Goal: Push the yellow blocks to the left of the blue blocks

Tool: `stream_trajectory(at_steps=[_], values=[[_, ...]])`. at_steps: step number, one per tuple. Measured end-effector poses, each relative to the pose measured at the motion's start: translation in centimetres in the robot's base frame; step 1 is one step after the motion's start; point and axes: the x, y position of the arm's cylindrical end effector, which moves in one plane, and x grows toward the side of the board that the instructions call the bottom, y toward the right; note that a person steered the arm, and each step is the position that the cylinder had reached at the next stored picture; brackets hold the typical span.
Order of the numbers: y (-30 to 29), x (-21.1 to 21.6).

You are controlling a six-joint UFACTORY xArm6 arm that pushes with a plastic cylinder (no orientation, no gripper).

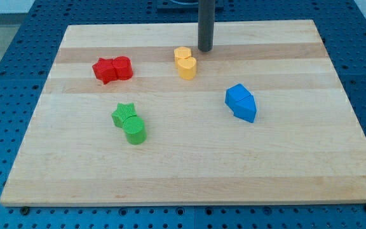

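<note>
Two yellow blocks touch each other near the view's top centre: a yellow block (182, 55) behind and a yellow heart-like block (187, 67) in front. Two blue blocks (241, 102) sit pressed together right of centre, forming a wedge-like shape. My tip (205, 49) rests on the board just right of and slightly above the yellow pair, apart from it by a small gap. The blue blocks lie below and to the right of the tip.
Two red blocks (112, 69) touch at the upper left. A green star (124, 114) and a green cylinder (135, 130) touch left of centre. The wooden board (189, 172) lies on a blue perforated table.
</note>
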Motion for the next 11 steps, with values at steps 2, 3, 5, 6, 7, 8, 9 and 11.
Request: stream_trajectory(at_steps=[2, 3, 5, 6, 7, 8, 9, 11], values=[[-5.0, 0.2], [-3.9, 2.4], [-1.5, 8.7], [-0.9, 7.0], [-1.0, 1.6], [-5.5, 0.8], [-7.6, 3.3], [-4.4, 6.4]])
